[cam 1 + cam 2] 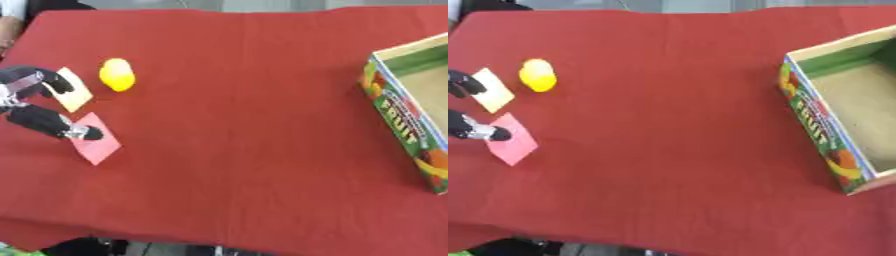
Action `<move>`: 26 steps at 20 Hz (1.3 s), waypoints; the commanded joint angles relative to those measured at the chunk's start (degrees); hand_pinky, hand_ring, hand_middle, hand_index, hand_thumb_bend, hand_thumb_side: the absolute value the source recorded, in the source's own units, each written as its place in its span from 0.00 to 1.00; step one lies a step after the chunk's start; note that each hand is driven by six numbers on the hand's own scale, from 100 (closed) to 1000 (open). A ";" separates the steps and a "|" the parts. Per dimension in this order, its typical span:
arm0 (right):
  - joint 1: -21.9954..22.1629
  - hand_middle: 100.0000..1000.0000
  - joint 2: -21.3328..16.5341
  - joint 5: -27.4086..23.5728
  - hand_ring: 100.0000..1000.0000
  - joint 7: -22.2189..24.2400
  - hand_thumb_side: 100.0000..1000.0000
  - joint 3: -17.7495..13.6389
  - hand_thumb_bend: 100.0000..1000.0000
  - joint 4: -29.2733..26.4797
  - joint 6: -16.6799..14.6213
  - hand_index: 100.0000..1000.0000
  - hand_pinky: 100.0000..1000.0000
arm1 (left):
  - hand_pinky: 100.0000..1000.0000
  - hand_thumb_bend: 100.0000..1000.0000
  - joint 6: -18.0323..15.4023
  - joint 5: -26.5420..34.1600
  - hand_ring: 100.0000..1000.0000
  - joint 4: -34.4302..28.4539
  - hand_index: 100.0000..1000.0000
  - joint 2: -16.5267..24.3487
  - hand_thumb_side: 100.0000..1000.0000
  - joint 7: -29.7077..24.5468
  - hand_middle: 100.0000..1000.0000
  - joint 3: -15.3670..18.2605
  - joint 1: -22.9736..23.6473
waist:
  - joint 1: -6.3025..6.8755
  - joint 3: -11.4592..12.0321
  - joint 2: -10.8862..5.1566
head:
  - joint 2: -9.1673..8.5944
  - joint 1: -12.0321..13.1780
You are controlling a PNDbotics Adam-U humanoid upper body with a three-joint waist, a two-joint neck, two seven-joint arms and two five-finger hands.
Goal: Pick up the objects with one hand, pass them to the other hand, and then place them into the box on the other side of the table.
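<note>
The worktop (pixel 245 150) is covered by a red cloth. At its left edge the robot's left hand (pixel 31 100) enters, black with silver parts, its fingers (pixel 54 80) and thumb spread apart and closed on nothing. One fingertip lies over the near corner of a pale yellow card (pixel 74 92); another dark tip lies over the upper edge of a pink card (pixel 96 145); whether either tip actually touches its card cannot be judged from these views. The two cards lie flat, just beside one another, both turned askew. A yellow rounded object (pixel 117 75), possibly a lemon, rests on the cloth just beside the yellow card, clear of the hand. Well apart, at the right edge, stands an open cardboard box (pixel 811 122) printed with fruit pictures and lettering, its visible interior bare. The right hand shows in neither view.
</note>
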 commanded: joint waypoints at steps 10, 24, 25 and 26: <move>-0.72 0.83 -2.11 0.25 1.00 0.48 0.55 0.14 0.00 -0.46 -0.29 0.96 0.98 | 0.91 0.78 -0.50 -0.92 0.84 2.25 0.81 1.49 0.36 -4.62 0.78 -1.33 -0.45 | 0.01 -0.18 -0.79 | 0.61 0.59; -0.71 0.83 -2.36 0.61 1.00 0.93 0.56 0.51 0.00 -0.35 -0.26 0.96 0.98 | 0.90 0.82 2.45 -3.07 0.83 4.03 0.81 1.12 0.33 -2.55 0.77 -2.26 0.90 | 0.45 -0.15 -0.90 | 1.17 1.28; -0.71 0.83 -2.37 0.68 1.00 1.00 0.56 0.57 0.00 -0.32 -0.25 0.96 0.98 | 0.90 0.82 2.56 -2.75 0.83 4.15 0.80 0.99 0.34 -2.43 0.77 -2.58 0.92 | 0.47 -0.15 -0.92 | 1.21 1.34; -0.72 0.83 -2.36 0.73 1.00 1.06 0.55 0.62 0.00 -0.29 -0.25 0.96 0.98 | 0.89 0.82 2.62 -2.43 0.83 4.22 0.80 0.80 0.34 -2.36 0.77 -2.81 0.91 | 0.49 -0.15 -0.94 | 1.17 1.37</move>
